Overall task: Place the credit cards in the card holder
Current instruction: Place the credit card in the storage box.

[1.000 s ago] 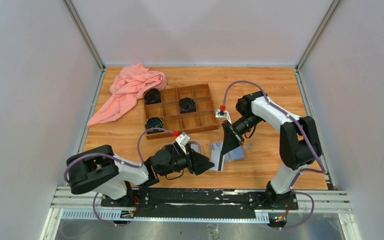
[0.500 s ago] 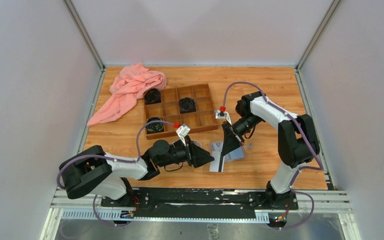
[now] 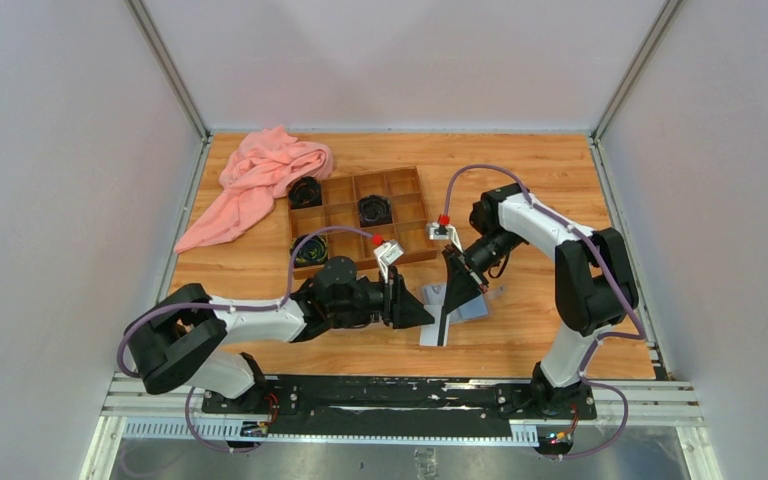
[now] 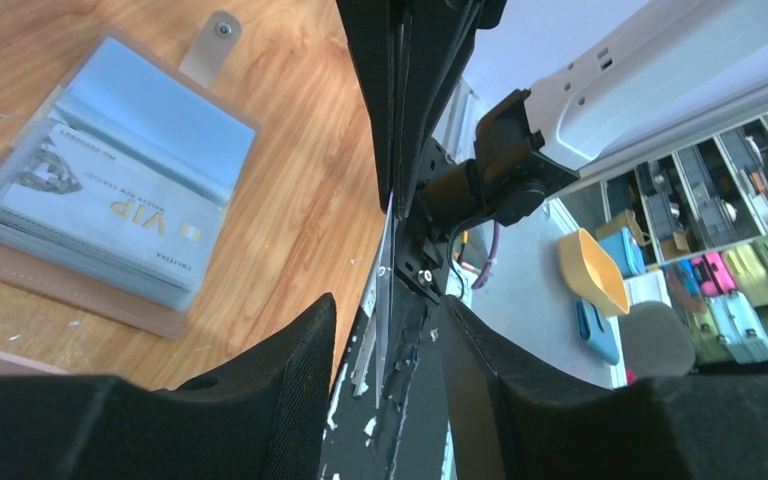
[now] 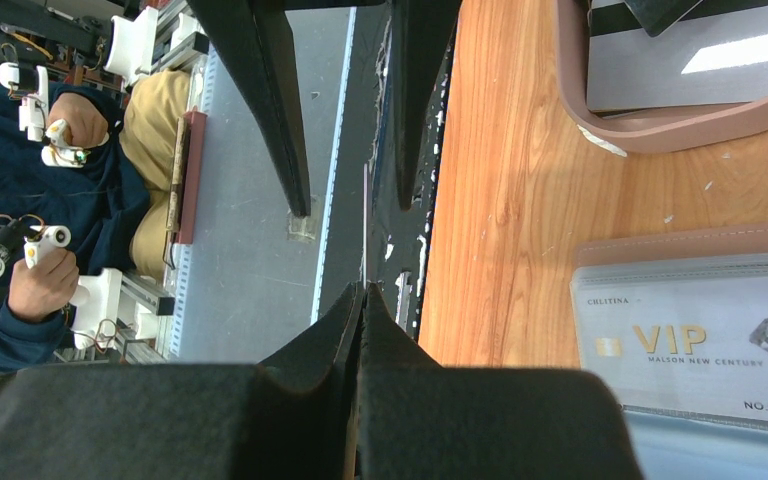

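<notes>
Inside a white-walled (image 3: 400, 60) enclosure, a wood-grain table (image 3: 550, 180) carries a crumpled pink towel (image 3: 260, 180) at far left, with a brown compartment box (image 3: 410, 212) beside it. The tan-pink card holder (image 4: 145, 115) lies open near the middle of the table. Its snap tab rests on the wood, its pale blue pockets show, and a silver VIP card (image 4: 110, 205) is tucked into the top pocket. Just left of the holder, the right gripper (image 5: 363, 288) pinches a thin credit card (image 4: 387, 270), seen edge-on. The left gripper (image 4: 388, 305) straddles that card, its fingers apart and clear of it on both sides. Left of the holder, a pinkish-rimmed tray (image 5: 660, 125) holds more grey and black cards (image 5: 700, 70).
</notes>
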Tool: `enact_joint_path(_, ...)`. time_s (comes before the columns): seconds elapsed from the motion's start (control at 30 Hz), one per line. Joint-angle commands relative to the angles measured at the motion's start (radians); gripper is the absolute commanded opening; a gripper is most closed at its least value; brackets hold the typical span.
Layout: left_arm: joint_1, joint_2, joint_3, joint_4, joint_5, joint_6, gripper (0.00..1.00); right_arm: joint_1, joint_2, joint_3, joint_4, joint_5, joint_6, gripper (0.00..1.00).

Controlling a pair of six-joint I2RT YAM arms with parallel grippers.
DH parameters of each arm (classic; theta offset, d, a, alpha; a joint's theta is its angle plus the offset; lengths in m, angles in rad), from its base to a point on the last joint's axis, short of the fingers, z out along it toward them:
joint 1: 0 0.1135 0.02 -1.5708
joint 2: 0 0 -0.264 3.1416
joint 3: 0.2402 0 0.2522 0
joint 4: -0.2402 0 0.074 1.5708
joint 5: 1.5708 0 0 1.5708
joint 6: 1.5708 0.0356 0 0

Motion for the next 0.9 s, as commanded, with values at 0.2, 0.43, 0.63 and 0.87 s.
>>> enact_joint_path(0.2, 0.016, 0.085, 0.109, -0.115, 0.165, 0.034, 0.3, 0.026, 0.01, 0.019, -0.031, 0.018, -0.03, 0.0)
enact_joint_path(0.43, 0.022, 0.099, 0.147, -0.159, 0.183, 0.048, 0.25, 0.037, 0.013, 0.019, -0.028, 0.028, -0.029, 0.0)
enact_joint_path(0.63, 0.024, 0.119, 0.166, -0.169, 0.197, 0.05, 0.15, 0.042, 0.011, 0.016, -0.018, 0.041, -0.026, 0.0)
enact_joint_path(0.87, 0.042, 0.116, 0.185, -0.222, 0.215, 0.071, 0.25, 0.047, 0.0, 0.009, 0.0, 0.058, -0.013, 0.0)
